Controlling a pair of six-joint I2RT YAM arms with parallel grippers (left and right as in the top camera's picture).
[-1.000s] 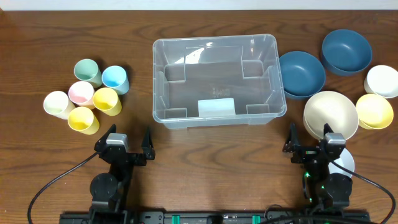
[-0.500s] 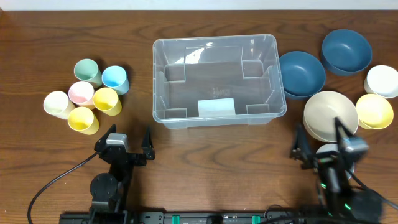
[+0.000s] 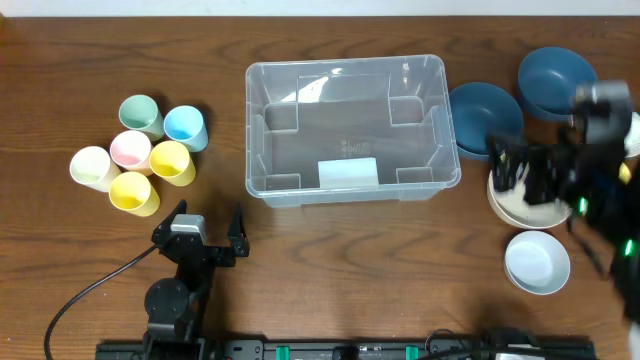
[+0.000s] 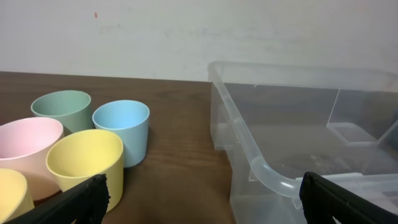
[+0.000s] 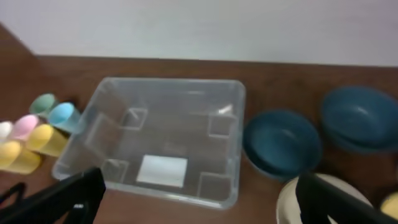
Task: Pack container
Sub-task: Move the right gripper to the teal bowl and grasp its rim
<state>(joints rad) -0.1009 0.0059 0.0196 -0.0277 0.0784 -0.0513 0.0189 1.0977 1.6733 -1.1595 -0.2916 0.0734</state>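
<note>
Far left, six pastel cups [image 3: 140,150] are standing bunched together on the brown tabletop [image 3: 340,260]: green, blue, pink, cream and two yellow. Just nearer to you than the cups, your left claw [image 3: 210,212] is sitting low by the tabletop's near edge. Its fingers [image 4: 81,199] are spread wide and gripping nothing. Its wrist camera is showing the cups on one side and a rounded corner of the container on the other.

At centre, the container [image 3: 340,62] is standing upright and open-topped on the tabletop, well apart from the cups. A pale label [image 3: 347,172] is showing at its near wall.

Right of it, a dark blue bowl [image 3: 487,118] is sitting just beside the container's right wall, and a second dark blue bowl [image 3: 553,80] is lying farther back. Your right claw [image 3: 535,165] is hanging over a cream bowl [image 3: 515,208] and is coming out blurred in the overhead view. From its wrist camera, looking down on the container and both blue bowls, you are seeing its two dark fingers spread wide with nothing between them. Nearer the front edge, a pale bowl [image 3: 537,262] is sitting alone.
</note>
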